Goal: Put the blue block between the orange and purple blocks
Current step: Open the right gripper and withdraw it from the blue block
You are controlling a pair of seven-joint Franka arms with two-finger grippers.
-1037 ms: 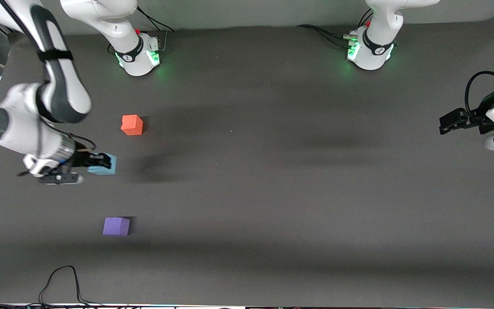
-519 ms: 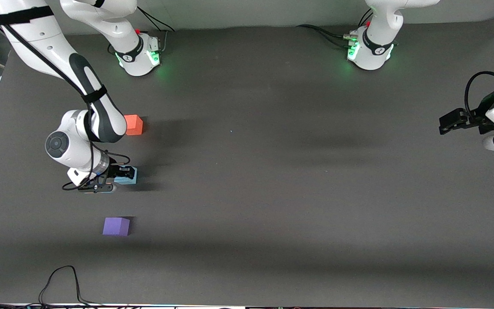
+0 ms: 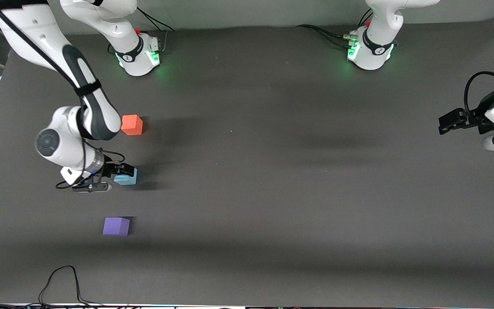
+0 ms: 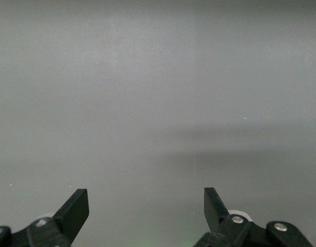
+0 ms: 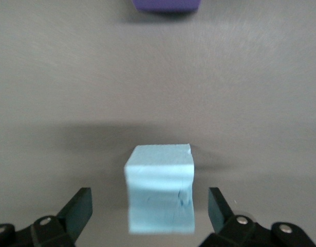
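My right gripper (image 5: 147, 206) stands open astride the blue block (image 5: 159, 188), which sits on the table between my fingertips, untouched (purple block (image 5: 166, 5) straight ahead); my left gripper (image 4: 146, 206) waits, open.

A robotics lab: two white robot arms (image 3: 79, 107) are bolted by green-lit bases (image 3: 369, 53) to a plain dark grey worktop (image 3: 272, 193), with loose black cables (image 3: 62, 279) trailing at its edge and small foam cubes (image 3: 116, 226) laid out.
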